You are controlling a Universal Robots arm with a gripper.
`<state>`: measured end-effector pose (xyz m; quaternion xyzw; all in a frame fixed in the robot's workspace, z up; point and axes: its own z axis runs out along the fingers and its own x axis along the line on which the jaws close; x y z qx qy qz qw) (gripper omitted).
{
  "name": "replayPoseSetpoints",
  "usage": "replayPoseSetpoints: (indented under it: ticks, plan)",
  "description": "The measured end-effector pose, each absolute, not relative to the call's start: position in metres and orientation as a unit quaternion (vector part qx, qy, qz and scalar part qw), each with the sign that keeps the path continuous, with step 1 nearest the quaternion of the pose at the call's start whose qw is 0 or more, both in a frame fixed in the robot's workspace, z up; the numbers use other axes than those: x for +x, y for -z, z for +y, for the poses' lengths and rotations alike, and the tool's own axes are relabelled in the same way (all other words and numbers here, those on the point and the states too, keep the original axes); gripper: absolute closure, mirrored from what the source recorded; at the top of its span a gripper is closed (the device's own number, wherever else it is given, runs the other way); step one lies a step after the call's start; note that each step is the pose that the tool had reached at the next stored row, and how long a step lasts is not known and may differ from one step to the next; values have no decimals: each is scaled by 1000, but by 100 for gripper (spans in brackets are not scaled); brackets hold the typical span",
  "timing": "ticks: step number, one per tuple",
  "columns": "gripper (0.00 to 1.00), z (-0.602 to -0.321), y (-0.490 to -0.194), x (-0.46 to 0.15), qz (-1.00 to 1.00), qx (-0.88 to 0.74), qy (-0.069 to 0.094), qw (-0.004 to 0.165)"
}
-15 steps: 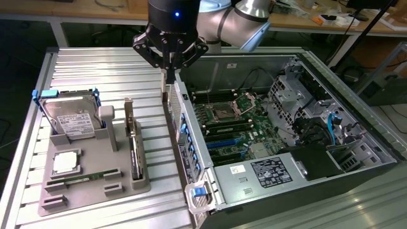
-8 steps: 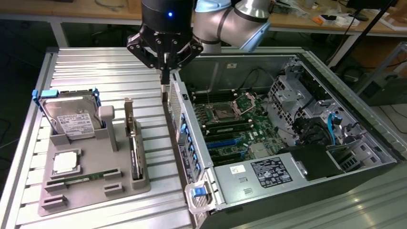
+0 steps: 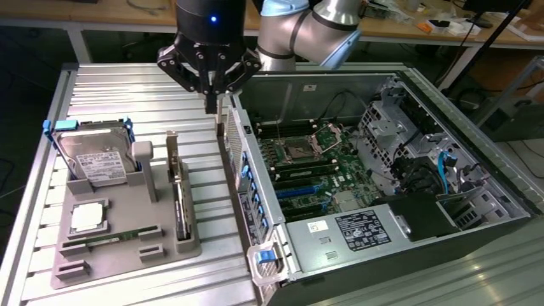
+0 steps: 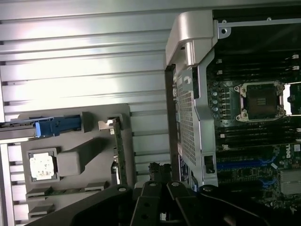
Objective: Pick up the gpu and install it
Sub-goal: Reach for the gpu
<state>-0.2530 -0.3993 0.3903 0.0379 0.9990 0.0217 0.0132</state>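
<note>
The gpu stands on its long edge in a slot of the grey holder, a thin dark card with its silvery bracket end toward the back. In the wrist view the gpu is a narrow strip with the bracket at one end. My gripper hangs pointing down above the ribbed table, beyond the card's far end and close to the computer case's outer wall. Its fingers are together with nothing between them. It is clear of the card.
The open computer case lies at the exterior view's right, its motherboard exposed with blue slots. The holder also carries a hard drive with blue rails, a processor and a memory stick. Bare ribbed table lies behind the holder.
</note>
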Motion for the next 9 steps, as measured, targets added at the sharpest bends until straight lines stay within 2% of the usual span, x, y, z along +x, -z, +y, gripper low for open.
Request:
replayPoseSetpoints:
  ticks: [9]
  plan:
    - [89, -401, -390, -267, 999, 38, -22, 13]
